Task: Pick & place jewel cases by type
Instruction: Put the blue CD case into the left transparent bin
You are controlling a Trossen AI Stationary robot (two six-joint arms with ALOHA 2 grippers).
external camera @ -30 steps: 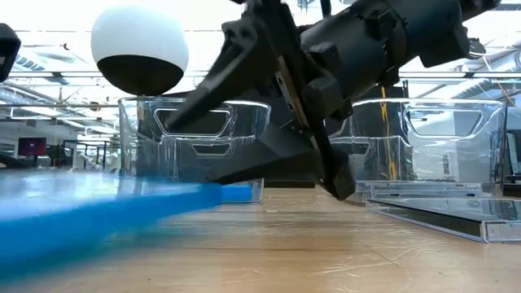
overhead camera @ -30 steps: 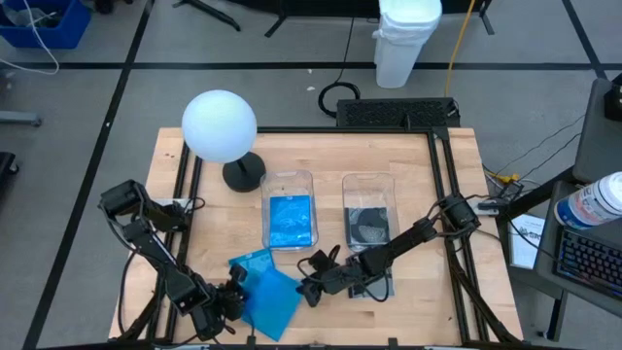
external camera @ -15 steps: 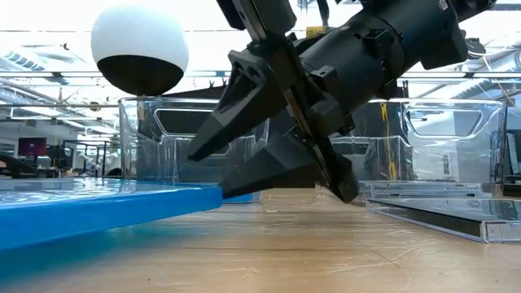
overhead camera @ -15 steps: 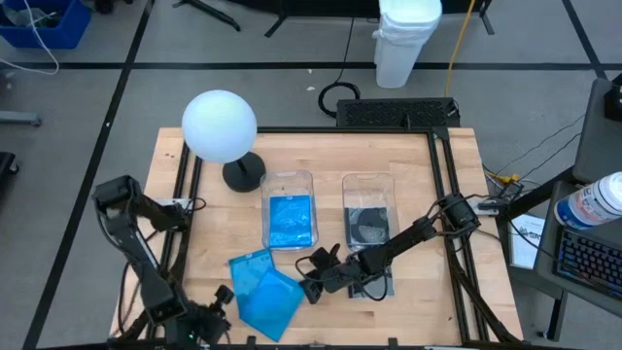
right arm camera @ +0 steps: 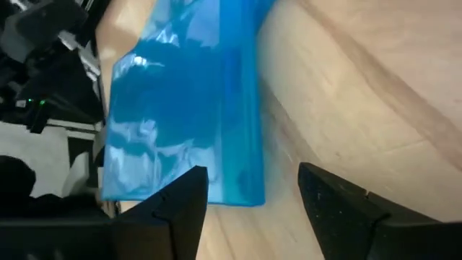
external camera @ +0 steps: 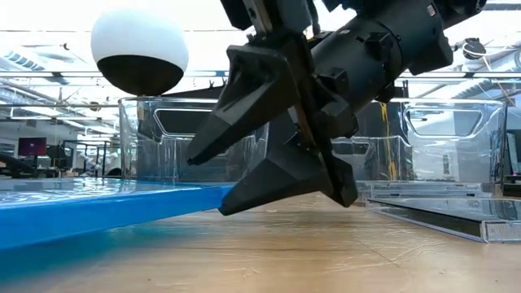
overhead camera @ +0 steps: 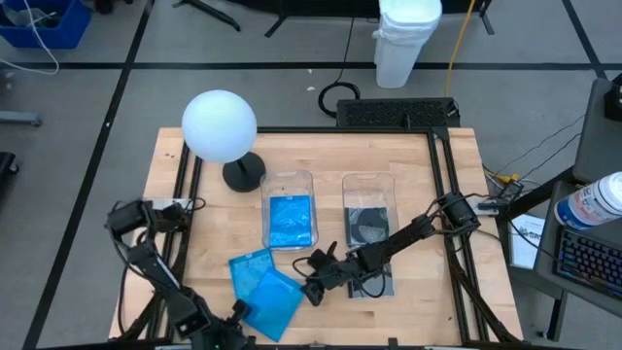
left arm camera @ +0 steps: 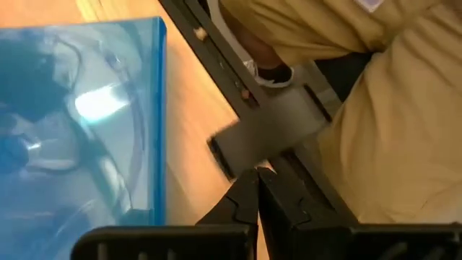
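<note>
Jewel cases: seen from above, two blue ones (overhead camera: 264, 290) lie overlapping near the front of the wooden worktop (overhead camera: 219, 219), with the right claw (overhead camera: 313, 278) half open just beside them, likely lining up a grab. At table height that claw (external camera: 207, 183) hangs low beside the blue edge (external camera: 106, 209), clear bins (external camera: 191, 146) behind. Its wrist view shows fingers (right arm camera: 180, 206) pointed at the blue case (right arm camera: 180, 108); the left claw (left arm camera: 254, 189) is closed, empty, off the worktop's edge.

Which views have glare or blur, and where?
Low view: bright backlight silhouettes the right gripper; the near blue case is soft. Right wrist view: that case smears and carries glare patches. Left wrist view: a reflection on the blue case.
</note>
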